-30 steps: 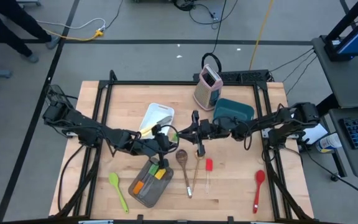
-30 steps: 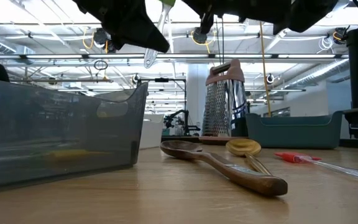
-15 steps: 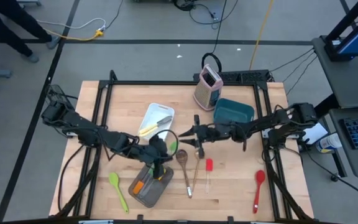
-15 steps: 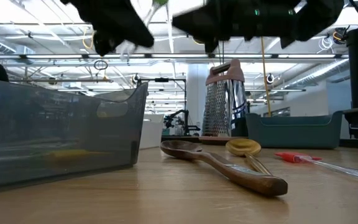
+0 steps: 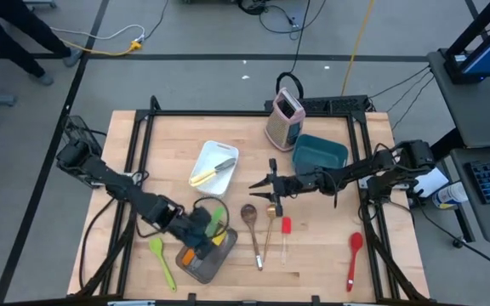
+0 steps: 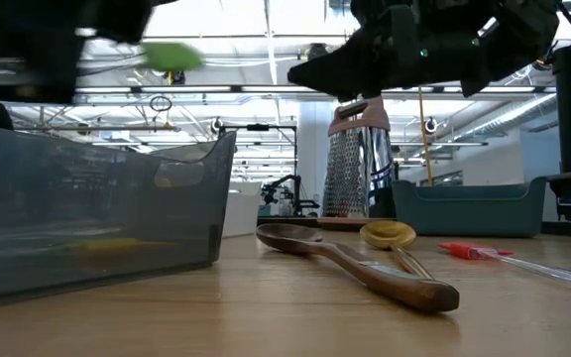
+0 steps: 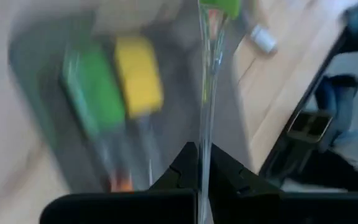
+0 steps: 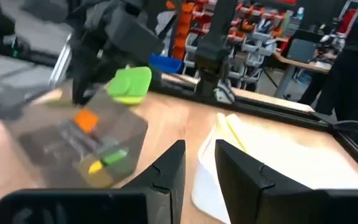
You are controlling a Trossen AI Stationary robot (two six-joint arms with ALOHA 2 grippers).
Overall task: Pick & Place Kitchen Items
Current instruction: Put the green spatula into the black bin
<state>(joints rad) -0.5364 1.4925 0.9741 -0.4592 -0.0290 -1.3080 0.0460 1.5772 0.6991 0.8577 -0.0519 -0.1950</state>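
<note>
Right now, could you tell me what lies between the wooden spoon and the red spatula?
The gold spoon lies between the wooden spoon and red spatula, seen from above.

Counted from the high view. Arms: two; grippers: two, the left gripper (image 5: 204, 228) and the right gripper (image 5: 264, 189). Green spatulas: two, one green spatula on the table (image 5: 161, 259) and one clear-handled green spatula (image 5: 218, 214) over the grey bin (image 5: 196, 266). Wooden spoon (image 5: 250, 219): one. Gold spoon (image 5: 270, 228): one. Red spatula (image 5: 286, 229): one. Red spoon (image 5: 354, 255): one. Yellow-handled utensils (image 5: 212, 171): two, in the white tray (image 5: 213, 152). Trays: one. Bins: two, the grey one and a teal bin (image 5: 319, 154). Box grater (image 5: 283, 118): one. Inside the grey bin, three coloured heads show: orange, green, yellow; further count cannot be told.
</note>
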